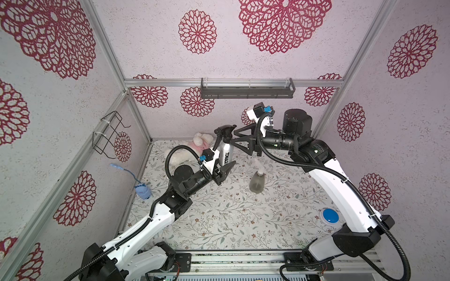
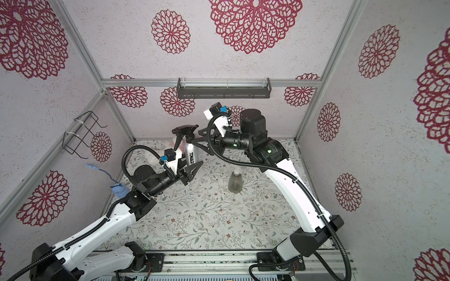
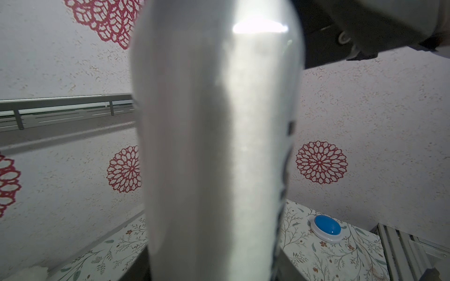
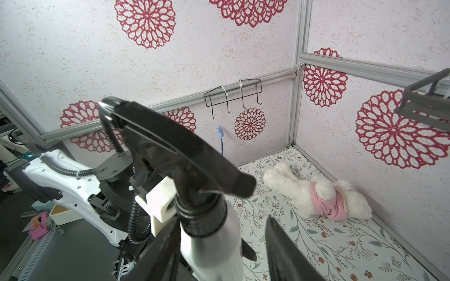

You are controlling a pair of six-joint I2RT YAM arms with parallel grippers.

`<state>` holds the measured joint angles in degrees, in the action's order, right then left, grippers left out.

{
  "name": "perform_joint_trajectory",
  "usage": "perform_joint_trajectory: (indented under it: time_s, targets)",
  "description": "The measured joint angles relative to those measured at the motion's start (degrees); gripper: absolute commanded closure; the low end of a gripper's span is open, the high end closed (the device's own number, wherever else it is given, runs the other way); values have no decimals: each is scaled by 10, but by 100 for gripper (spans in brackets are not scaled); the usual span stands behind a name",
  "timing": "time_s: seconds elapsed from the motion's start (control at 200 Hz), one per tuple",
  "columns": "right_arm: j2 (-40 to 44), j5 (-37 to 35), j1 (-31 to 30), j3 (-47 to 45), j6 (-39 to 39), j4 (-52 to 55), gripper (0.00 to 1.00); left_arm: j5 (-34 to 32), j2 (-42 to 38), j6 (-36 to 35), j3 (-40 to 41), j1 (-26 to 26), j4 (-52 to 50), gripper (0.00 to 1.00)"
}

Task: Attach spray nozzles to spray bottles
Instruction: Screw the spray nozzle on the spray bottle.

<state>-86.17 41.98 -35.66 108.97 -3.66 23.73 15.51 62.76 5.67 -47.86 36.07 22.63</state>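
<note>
The slim silver aluminium bottle with black vertical lettering (image 1: 226, 152) is held upright in the air above the floral-patterned table (image 1: 219, 219), towards its back. The all-black trigger sprayer head (image 4: 175, 148) sits on the bottle's neck, its screw collar down against the shoulder (how far it is threaded I cannot tell). The left gripper (image 1: 225, 167) is pinched tight on the lower body of the bottle. The right gripper (image 1: 239, 139) reaches in at collar height, and the right wrist view shows its jaws apart, one on each side of the neck just under the collar, not clearly touching.

So the step in hand looks like tightening or letting go of this first nozzle. The next move would call for a check that the collar is seated, then setting the bottle down upright.

Well apart, nearer the middle of the table, stands the wider smoky grey-brown translucent plastic bottle (image 1: 257, 181), with what looks like the clear whitish trigger head (image 1: 258, 164) on top; whether it is screwed on is unclear.
</note>
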Motion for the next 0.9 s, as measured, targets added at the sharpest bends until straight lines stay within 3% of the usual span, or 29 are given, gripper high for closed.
perform_joint_trajectory:
  time_s: [0.64,0.901]
  targets:
    - [-15,21,-8,12,1,-3,55,17,14,-1,-8,0,-11,91]
    - [-20,16,-14,15,9,2,66,20,15,0,-10,0,-11,91]
